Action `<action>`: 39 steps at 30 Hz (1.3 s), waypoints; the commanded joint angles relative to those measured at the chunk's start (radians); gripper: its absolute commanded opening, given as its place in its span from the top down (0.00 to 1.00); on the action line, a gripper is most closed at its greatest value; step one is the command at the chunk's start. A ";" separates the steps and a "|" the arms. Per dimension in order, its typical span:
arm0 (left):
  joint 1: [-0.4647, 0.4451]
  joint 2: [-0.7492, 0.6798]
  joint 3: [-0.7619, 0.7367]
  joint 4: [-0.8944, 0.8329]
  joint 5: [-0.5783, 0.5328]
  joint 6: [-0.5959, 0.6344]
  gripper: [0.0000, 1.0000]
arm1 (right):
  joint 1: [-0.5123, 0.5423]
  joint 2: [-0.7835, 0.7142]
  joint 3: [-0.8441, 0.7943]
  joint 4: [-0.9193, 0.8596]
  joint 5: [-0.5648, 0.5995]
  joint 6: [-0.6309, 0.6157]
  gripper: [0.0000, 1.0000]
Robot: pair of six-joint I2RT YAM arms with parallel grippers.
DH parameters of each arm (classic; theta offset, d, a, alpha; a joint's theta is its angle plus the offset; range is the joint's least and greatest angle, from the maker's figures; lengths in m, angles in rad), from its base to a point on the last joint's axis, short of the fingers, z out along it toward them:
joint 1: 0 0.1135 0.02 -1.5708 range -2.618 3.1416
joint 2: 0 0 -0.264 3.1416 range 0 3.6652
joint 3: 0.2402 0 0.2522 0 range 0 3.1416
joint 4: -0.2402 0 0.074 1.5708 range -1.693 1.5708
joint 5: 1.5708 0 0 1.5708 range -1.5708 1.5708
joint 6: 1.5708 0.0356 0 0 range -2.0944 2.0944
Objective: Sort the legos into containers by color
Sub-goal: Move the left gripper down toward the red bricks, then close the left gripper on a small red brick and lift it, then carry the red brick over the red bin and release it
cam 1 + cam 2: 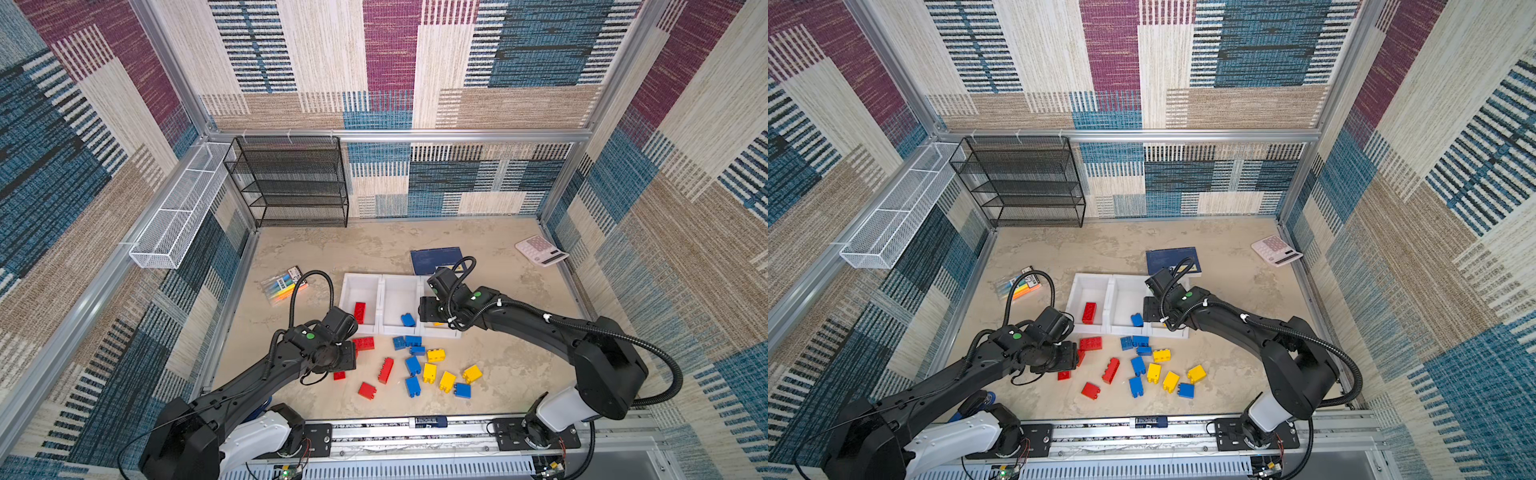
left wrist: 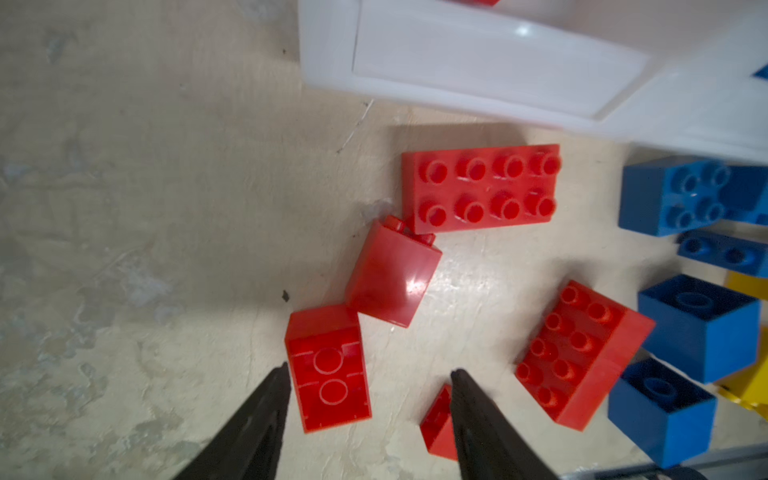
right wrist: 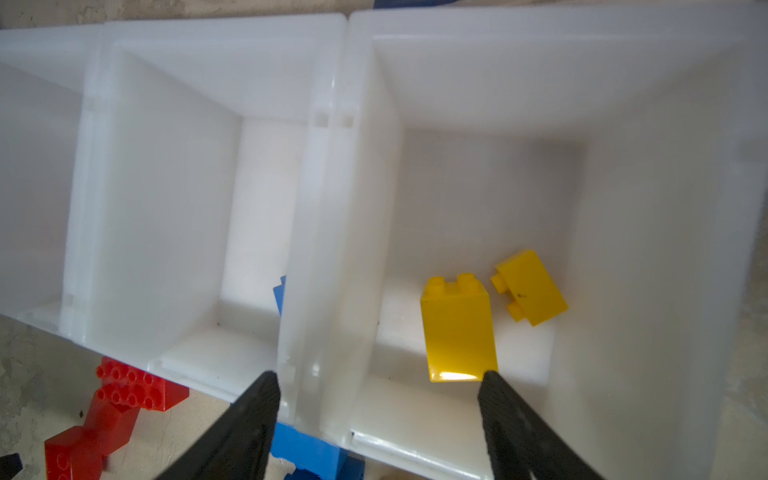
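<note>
Legos [image 1: 412, 365] lie loose on the table [image 1: 519, 386], between 3 white containers [image 1: 399, 297] and the table's front edge. A few sit inside: 1 red, 1 blue, 2 yellow. They look light, hard and shiny, so they may slip. The left gripper [image 2: 369, 372] has its jaws apart over a small red brick [image 2: 328, 374] lying on its side. Pinching its 2 flat sides seems best. The right gripper [image 3: 378, 376] is spread wide and holds nothing, above the yellow ones.
</note>
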 commanded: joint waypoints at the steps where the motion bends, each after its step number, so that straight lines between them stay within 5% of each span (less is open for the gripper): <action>1: -0.023 0.023 -0.014 -0.018 -0.038 -0.055 0.37 | 0.000 -0.009 -0.005 0.022 -0.001 0.009 0.22; 8: -0.049 0.063 -0.033 -0.005 -0.069 -0.056 0.44 | 0.001 -0.020 -0.016 0.024 0.001 0.018 0.22; 17: -0.051 0.113 -0.043 0.050 -0.055 -0.025 0.69 | 0.001 -0.017 -0.016 0.021 -0.001 0.023 0.22; 27: -0.052 0.095 0.086 0.078 -0.030 0.098 0.74 | 0.001 -0.022 -0.008 0.010 0.008 0.022 0.23; 39: 0.098 0.389 0.391 0.186 -0.004 0.287 0.72 | 0.001 -0.056 0.000 -0.025 0.031 0.025 0.24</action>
